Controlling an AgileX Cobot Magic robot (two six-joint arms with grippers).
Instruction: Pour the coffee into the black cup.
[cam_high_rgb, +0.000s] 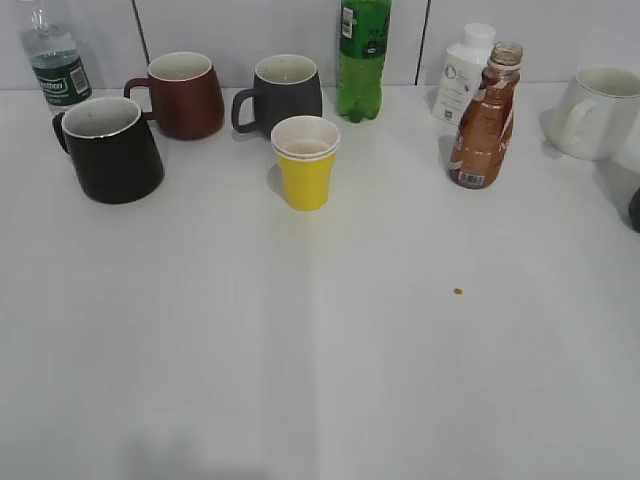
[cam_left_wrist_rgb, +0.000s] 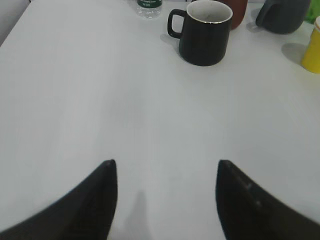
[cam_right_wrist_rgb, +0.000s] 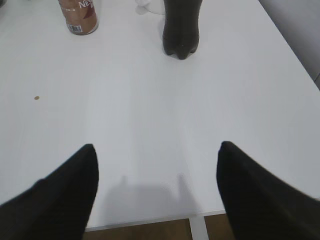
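Coffee (cam_high_rgb: 483, 120) bottle upright, mouth up, black cup (cam_high_rgb: 110, 150) upright, handle left

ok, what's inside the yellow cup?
The yellow cup shows a white inner wall and what looks like a second cup's rim nested inside. Its bottom is hidden from this angle, so any contents can't be seen.

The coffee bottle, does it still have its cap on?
No, the coffee bottle stands upright with its neck open and no cap on top.
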